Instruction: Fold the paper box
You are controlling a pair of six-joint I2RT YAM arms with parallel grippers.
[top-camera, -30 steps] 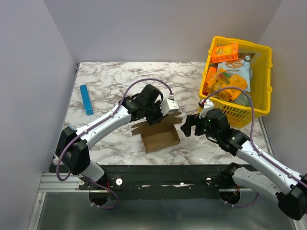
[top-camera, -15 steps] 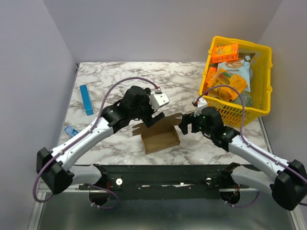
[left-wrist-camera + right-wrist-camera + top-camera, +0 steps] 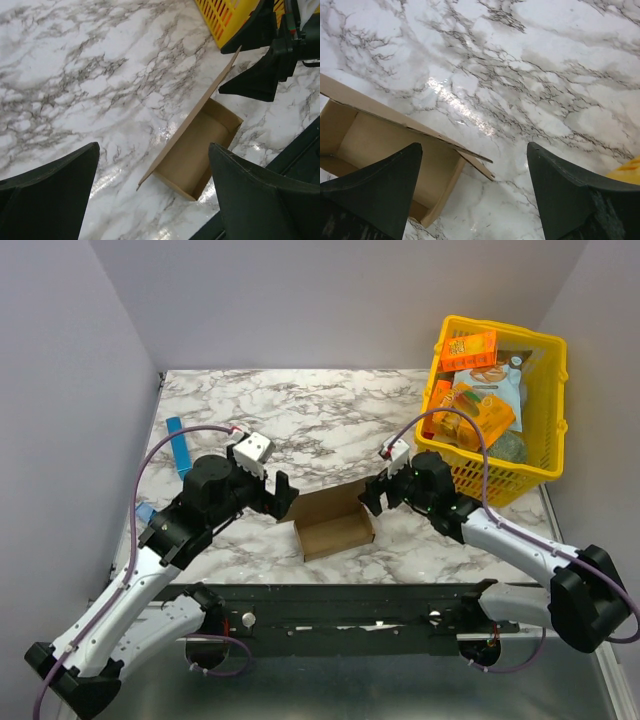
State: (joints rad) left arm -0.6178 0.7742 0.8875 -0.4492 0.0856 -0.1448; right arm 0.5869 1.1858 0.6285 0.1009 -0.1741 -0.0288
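The paper box (image 3: 333,521) is a brown open carton resting on the marble near the table's front edge, with its back flap standing up. My left gripper (image 3: 279,496) hovers open just left of the box, holding nothing. In the left wrist view the box (image 3: 200,142) lies ahead between the spread fingers (image 3: 55,185), apart from them. My right gripper (image 3: 374,491) is open at the box's right end. In the right wrist view the box (image 3: 380,145) and its pointed flap sit close to the left finger (image 3: 375,185); I cannot tell if they touch.
A yellow basket (image 3: 548,420) full of orange snack packs stands at the right, close behind the right arm. A slim blue bar (image 3: 181,448) lies at the left of the table, and a small blue piece (image 3: 148,512) shows beside the left arm.
My left gripper has opened, let go of the box's back flap and drawn back to the left. My right gripper has moved left, up to the box's right end.
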